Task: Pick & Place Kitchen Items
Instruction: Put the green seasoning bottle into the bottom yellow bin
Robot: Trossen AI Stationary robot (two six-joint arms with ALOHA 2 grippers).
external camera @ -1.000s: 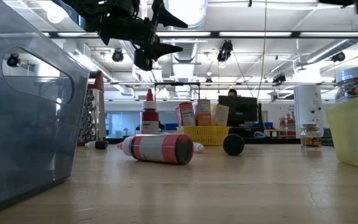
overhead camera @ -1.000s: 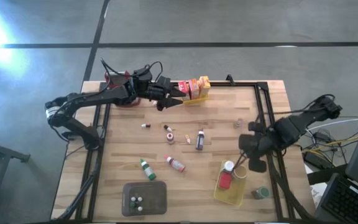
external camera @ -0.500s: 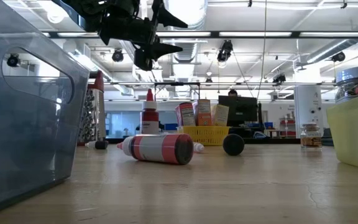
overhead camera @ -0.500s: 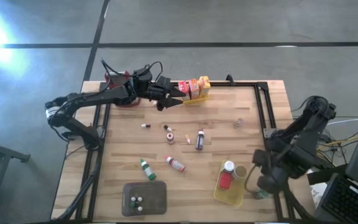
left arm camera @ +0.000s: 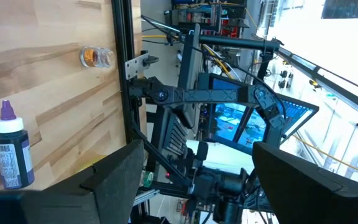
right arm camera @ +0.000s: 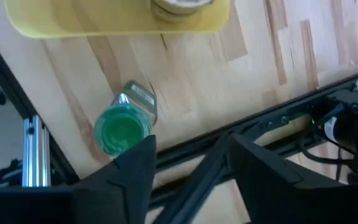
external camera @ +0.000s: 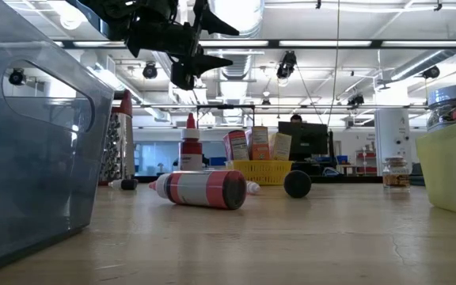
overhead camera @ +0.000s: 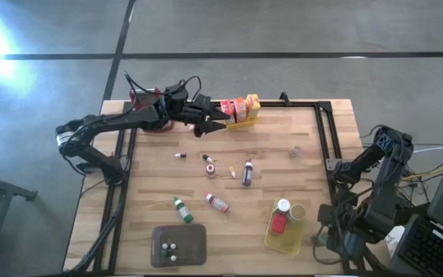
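While the left gripper [overhead camera: 223, 123] hung released over the desk [overhead camera: 275, 158] at about eleven o'clock, beside the yellow basket of boxes [overhead camera: 241, 110], the right gripper [right arm camera: 188, 165] stood at five o'clock over the desk's corner, its fingers [right arm camera: 132, 171] spread and grasping nothing. A green-capped jar [right arm camera: 125, 126] stood just beyond them, beside the yellow tray [overhead camera: 284, 241]. Small bottles [overhead camera: 247, 172] lay scattered at the centre, a red-banded bottle [external camera: 200, 189] on its side. More bottles stood in the grey tray [overhead camera: 179, 245] at seven o'clock.
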